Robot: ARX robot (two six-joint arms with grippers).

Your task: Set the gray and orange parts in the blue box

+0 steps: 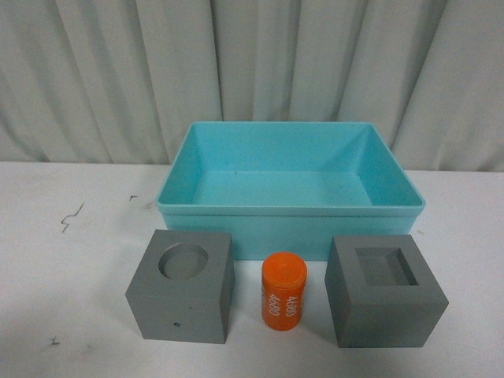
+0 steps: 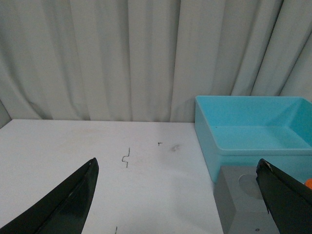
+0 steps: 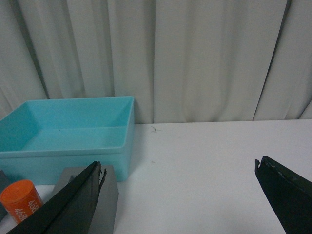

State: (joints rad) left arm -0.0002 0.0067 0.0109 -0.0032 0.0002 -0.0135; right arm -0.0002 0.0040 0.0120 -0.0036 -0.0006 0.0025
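Grippers are absent from the front view; round cube [image 1: 183,285], cylinder [image 1: 283,289] and square cube [image 1: 384,290] sit just before the box [image 1: 291,207], likely staged for short lifts. Left wrist view: left gripper [image 2: 178,202] splayed wide, empty, round cube beside one finger [image 2: 282,200]. Right wrist view: right gripper [image 3: 180,200] likewise, square cube behind one finger [image 3: 73,204].

A pale grey-white curtain [image 1: 118,79] hangs in soft vertical folds across the whole back of the scene. It reaches down to the far edge of a white table [image 1: 63,315]. The tabletop is matte and faintly scuffed. A thin dark squiggle [image 1: 72,216] marks its left side, with a small fleck [image 1: 132,198] near it and another tick [image 1: 54,341] nearer the front. The light is even and soft.
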